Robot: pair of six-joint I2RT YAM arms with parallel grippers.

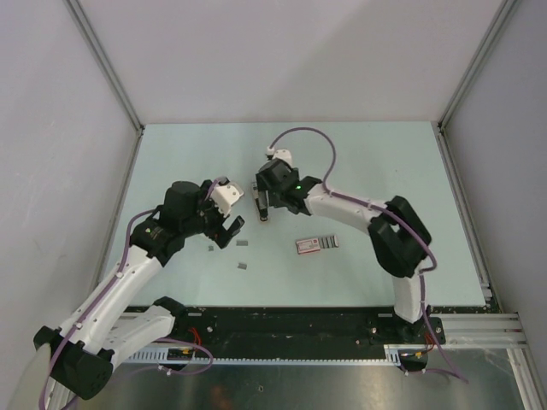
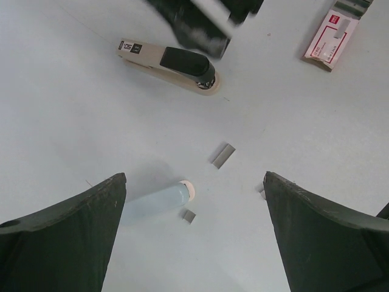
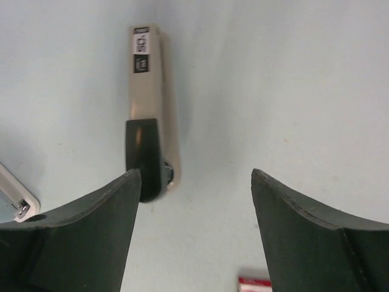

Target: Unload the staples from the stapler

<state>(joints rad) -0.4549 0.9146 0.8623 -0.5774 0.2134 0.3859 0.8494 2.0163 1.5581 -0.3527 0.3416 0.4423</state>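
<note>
Pale-green desk (image 1: 385,171) carries everything. The right end effector (image 3: 194,182), spread wide and empty, hovers nearest the stapler (image 3: 149,115). The left end effector (image 2: 194,188), equally wide and empty, is farther off. The stapler's long axis points straight ahead, off-centre by one finger. Loose staple strips (image 2: 223,156) lie nearby.

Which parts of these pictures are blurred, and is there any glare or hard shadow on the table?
Left wrist view: the right gripper at the top edge is smeared, but the stapler and the loose staples are sharp. Right wrist view: the stapler looks slightly soft, with a faint shadow along its right side. Top view: even light, no glare on the table, only weak shadows.
</note>
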